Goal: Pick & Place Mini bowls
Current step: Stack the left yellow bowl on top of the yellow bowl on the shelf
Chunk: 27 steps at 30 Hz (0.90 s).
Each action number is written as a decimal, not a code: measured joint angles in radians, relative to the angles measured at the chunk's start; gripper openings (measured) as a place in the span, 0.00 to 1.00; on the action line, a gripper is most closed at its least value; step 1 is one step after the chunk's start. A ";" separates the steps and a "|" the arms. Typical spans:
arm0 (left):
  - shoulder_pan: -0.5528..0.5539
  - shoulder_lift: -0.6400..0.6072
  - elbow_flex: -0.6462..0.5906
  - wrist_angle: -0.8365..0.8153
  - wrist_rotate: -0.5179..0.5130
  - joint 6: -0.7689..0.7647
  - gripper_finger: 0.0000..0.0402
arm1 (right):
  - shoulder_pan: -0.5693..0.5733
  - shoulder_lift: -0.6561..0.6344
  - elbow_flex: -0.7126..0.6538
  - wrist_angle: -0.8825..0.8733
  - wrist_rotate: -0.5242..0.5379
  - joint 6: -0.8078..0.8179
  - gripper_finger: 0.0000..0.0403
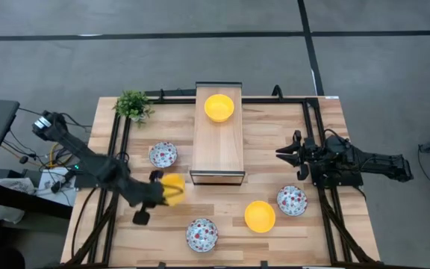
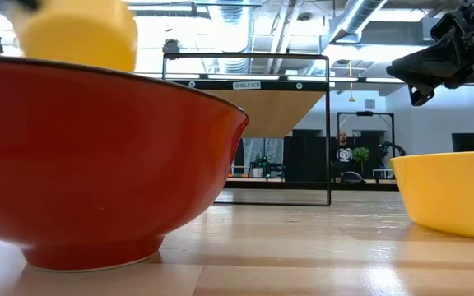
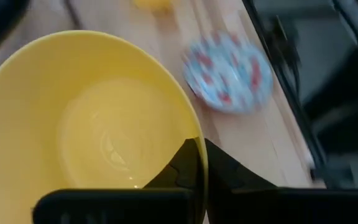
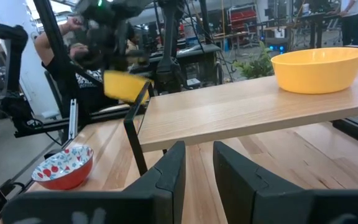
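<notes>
High view, wooden slatted counter (image 1: 275,149) with black frame rails. Left hand (image 1: 163,193): near the front-left part of the counter, just off the front-left corner of the shelf, closed on the rim of a plain bright yellow mini bowl (image 1: 173,190); the left wrist view shows one finger (image 3: 182,168) inside that bowl (image 3: 92,130) and one outside the wall; the low view shows the bowl (image 2: 76,33) held clear above the counter top. Right hand (image 1: 293,155): near the right edge of the counter, fingers slightly apart, holding nothing; right wrist view confirms a gap between its two dark fingers (image 4: 166,177).

Raised light-wood shelf on black metal legs (image 1: 217,134): centre rear of the counter. On it, toward the rear end, a second plain yellow mini bowl (image 1: 219,107).

Third yellow mini bowl (image 1: 260,217): on the counter, front, right of centre. Just beside it toward the right edge, a white mini bowl with red-and-blue floral speckle (image 1: 292,200).

Second speckled mini bowl (image 1: 201,235): front edge, centre. Third speckled mini bowl (image 1: 163,155): left of the shelf.

Small green potted plant (image 1: 133,105): rear-left corner.
</notes>
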State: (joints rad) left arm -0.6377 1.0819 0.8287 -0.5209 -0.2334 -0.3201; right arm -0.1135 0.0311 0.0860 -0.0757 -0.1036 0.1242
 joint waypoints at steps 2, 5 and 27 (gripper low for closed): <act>0.032 -0.029 0.023 0.000 -0.038 -0.012 0.02 | 0.000 0.000 0.000 0.000 0.000 0.000 0.18; 0.079 -0.062 0.061 -0.003 -0.085 -0.028 0.02 | 0.000 0.000 0.000 0.001 0.000 0.000 0.18; 0.332 -0.079 0.186 0.309 -0.453 0.088 0.02 | 0.000 0.000 0.000 0.001 0.000 -0.001 0.18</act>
State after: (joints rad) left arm -0.3052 1.0027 1.0145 -0.2123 -0.6865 -0.2322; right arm -0.1135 0.0311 0.0860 -0.0746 -0.1036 0.1234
